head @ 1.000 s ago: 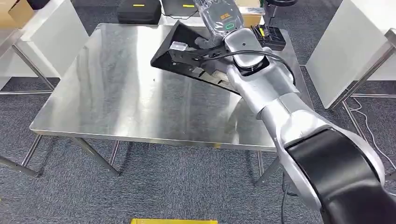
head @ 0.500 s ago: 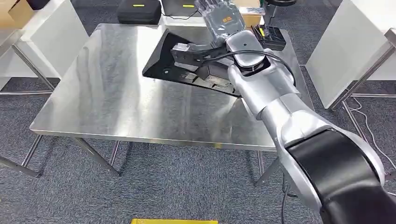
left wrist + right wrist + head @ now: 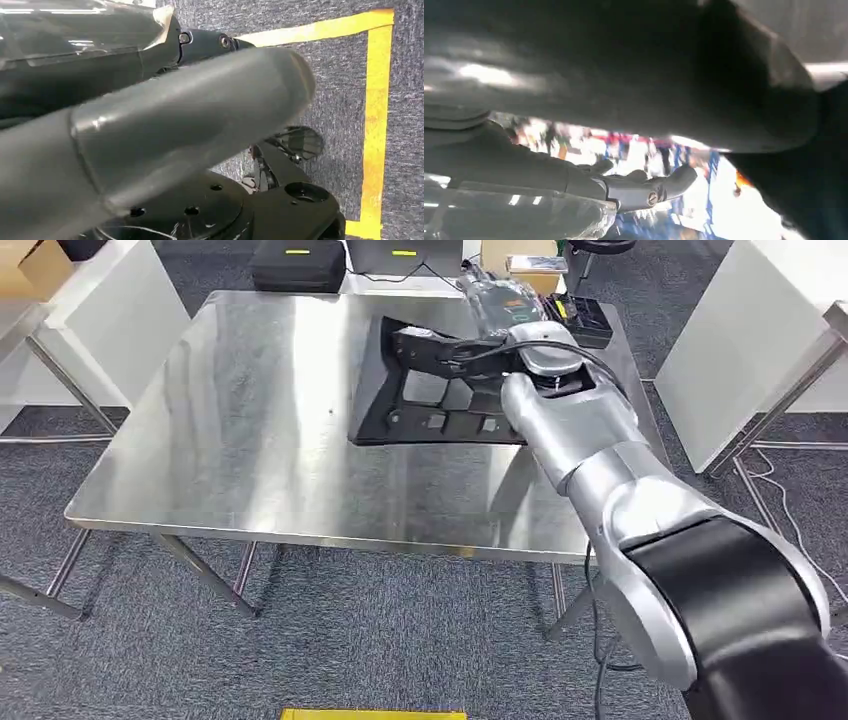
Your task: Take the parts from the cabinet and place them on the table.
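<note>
A large flat black part [image 3: 440, 400] with cut-outs lies low on the steel table [image 3: 250, 440], right of its middle. My right hand [image 3: 497, 308], wrapped in clear plastic, holds the part's far right edge; the silver arm reaches over the table's right side. In the right wrist view the thick thumb [image 3: 624, 75] lies over the dark part [image 3: 819, 165], with the lighter fingers [image 3: 644, 187] stretched out beneath. My left hand [image 3: 190, 115] hangs over grey carpet, fingers apart and nothing in it.
Behind the table stand a black case [image 3: 297, 265] and a cardboard box [image 3: 520, 265], and on its far right corner a black tray of tools [image 3: 578, 312]. White-topped tables [image 3: 740, 330] flank both sides. Yellow tape [image 3: 372, 714] marks the carpet at the near edge.
The black part has swung from steeply tilted down to almost flat on the table and shifted right. My right hand came lower and further right with it.
</note>
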`<action>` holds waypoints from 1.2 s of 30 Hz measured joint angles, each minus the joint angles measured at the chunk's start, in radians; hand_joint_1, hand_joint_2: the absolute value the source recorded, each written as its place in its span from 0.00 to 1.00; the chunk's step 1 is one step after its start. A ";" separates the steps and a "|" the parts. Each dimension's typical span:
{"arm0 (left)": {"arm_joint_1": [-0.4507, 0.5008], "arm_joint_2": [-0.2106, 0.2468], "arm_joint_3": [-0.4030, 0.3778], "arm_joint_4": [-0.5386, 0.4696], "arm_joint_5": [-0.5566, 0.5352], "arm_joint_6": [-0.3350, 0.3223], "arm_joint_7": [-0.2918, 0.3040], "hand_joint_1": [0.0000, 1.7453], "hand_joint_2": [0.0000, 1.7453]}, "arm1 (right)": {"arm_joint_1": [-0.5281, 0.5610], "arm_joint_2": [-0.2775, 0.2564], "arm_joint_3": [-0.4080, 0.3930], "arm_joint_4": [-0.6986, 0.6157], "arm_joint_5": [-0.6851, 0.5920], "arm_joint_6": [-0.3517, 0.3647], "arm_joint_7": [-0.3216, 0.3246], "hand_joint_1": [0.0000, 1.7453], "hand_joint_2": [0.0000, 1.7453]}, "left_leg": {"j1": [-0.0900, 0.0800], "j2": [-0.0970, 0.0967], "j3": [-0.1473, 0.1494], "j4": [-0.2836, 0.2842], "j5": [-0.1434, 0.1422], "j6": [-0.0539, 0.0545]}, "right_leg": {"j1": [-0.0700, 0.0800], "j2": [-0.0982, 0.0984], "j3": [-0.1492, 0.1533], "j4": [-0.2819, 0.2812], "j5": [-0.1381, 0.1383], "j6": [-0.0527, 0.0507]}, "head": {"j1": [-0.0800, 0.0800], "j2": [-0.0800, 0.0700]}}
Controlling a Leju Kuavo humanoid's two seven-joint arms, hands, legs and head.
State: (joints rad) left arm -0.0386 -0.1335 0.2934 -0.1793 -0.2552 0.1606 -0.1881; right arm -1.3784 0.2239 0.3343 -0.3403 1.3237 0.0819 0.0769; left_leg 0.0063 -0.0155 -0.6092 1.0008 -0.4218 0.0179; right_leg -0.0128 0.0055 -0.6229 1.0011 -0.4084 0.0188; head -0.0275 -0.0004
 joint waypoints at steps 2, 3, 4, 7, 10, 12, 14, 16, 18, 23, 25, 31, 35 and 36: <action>0.000 0.000 0.005 0.000 0.000 -0.002 0.000 0.00 0.00 | 0.002 -0.005 -0.016 0.008 0.001 0.009 0.020 0.00 0.00 | 0.000 0.000 0.000 0.000 0.000 0.000 | 0.000 0.000 0.000 0.000 0.000 0.000 | 0.000 0.000; 0.000 0.000 0.006 0.000 0.000 -0.003 -0.001 0.00 0.00 | 0.002 -0.007 -0.022 0.011 0.001 0.009 0.024 0.00 0.00 | 0.000 0.000 0.000 0.000 0.000 0.000 | 0.000 0.000 0.000 0.000 0.000 0.000 | 0.000 0.000; 0.000 0.000 0.008 0.000 0.000 -0.003 -0.001 0.00 0.00 | 0.002 -0.008 -0.028 0.013 0.002 0.009 0.025 0.00 0.00 | 0.000 0.000 0.000 0.000 0.000 0.000 | 0.000 0.000 0.000 0.000 0.000 0.000 | 0.000 0.000; 0.000 -0.001 0.013 0.000 0.000 -0.003 -0.001 0.00 0.00 | 0.002 -0.011 -0.037 0.019 0.002 0.010 0.030 0.00 0.00 | 0.000 0.000 0.000 0.000 0.000 0.000 | 0.000 0.000 0.000 0.000 0.000 0.000 | 0.000 0.000; 0.000 -0.001 0.016 0.000 0.004 -0.003 -0.001 0.00 0.00 | 0.002 -0.012 -0.054 0.024 -0.017 0.042 0.051 0.00 0.00 | 0.000 0.000 0.000 0.000 0.000 0.000 | 0.000 0.000 0.000 0.000 0.000 0.000 | 0.000 0.000; 0.000 -0.001 0.021 0.000 0.004 -0.003 -0.002 0.00 0.00 | 0.000 -0.012 -0.069 0.029 -0.025 0.083 0.080 0.00 0.00 | 0.000 0.000 0.000 0.000 0.000 0.000 | 0.000 0.000 0.000 0.000 0.000 0.000 | 0.000 0.000; 0.000 -0.001 0.027 0.000 0.004 -0.005 -0.002 0.00 0.00 | 0.000 -0.016 -0.079 0.034 -0.025 0.124 0.110 0.00 0.00 | 0.000 0.000 0.000 0.000 0.000 0.000 | 0.000 0.000 0.000 0.000 0.000 0.000 | 0.000 0.000; 0.000 -0.001 0.031 0.000 0.003 -0.010 -0.005 0.00 0.00 | 0.000 -0.021 -0.092 0.039 -0.029 0.166 0.136 0.00 0.00 | 0.000 0.000 0.000 0.000 0.000 0.000 | 0.000 0.000 0.000 0.000 0.000 0.000 | 0.000 0.000; 0.000 -0.001 0.033 0.000 0.002 -0.018 -0.006 0.00 0.00 | 0.001 -0.026 -0.107 0.045 -0.037 0.209 0.143 0.00 0.00 | 0.000 0.000 0.000 0.000 0.000 0.000 | 0.000 0.000 0.000 0.000 0.000 0.000 | 0.000 0.000; 0.000 0.000 0.045 0.000 0.000 -0.026 -0.006 0.00 0.00 | 0.003 -0.030 -0.130 0.053 -0.042 0.247 0.145 0.00 0.00 | 0.000 0.000 0.000 0.000 0.000 0.000 | 0.000 0.000 0.000 0.000 0.000 0.000 | 0.000 0.000; 0.000 0.000 0.046 0.000 0.000 -0.026 -0.006 0.00 0.00 | 0.003 -0.030 -0.136 0.055 -0.042 0.253 0.146 0.00 0.00 | 0.000 0.000 0.000 0.000 0.000 0.000 | 0.000 0.000 0.000 0.000 0.000 0.000 | 0.000 0.000; 0.000 0.001 0.056 0.000 -0.004 -0.028 -0.009 0.00 0.00 | 0.005 -0.029 -0.179 0.059 -0.090 0.308 0.142 0.00 0.00 | 0.000 0.000 0.000 0.000 0.000 0.000 | 0.000 0.000 0.000 0.000 0.000 0.000 | 0.000 0.000; 0.000 0.001 0.062 0.000 -0.006 -0.025 -0.014 0.00 0.00 | 0.006 -0.030 -0.193 0.059 -0.077 0.221 0.148 0.00 0.00 | 0.000 0.000 0.000 0.000 0.000 0.000 | 0.000 0.000 0.000 0.000 0.000 0.000 | 0.000 0.000; 0.000 0.001 0.064 0.000 -0.007 -0.020 -0.015 0.00 0.00 | 0.006 -0.030 -0.196 0.059 -0.072 0.187 0.148 0.00 0.00 | 0.000 0.000 0.000 0.000 0.000 0.000 | 0.000 0.000 0.000 0.000 0.000 0.000 | 0.000 0.000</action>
State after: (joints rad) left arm -0.0383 -0.1328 0.3578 -0.1793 -0.2621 0.1404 -0.2029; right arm -1.3725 0.1938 0.1381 -0.2815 1.2520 0.2692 0.2247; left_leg 0.0065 -0.0154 -0.6092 1.0009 -0.4218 0.0179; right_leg -0.0128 0.0056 -0.6229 1.0012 -0.4083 0.0188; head -0.0275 -0.0004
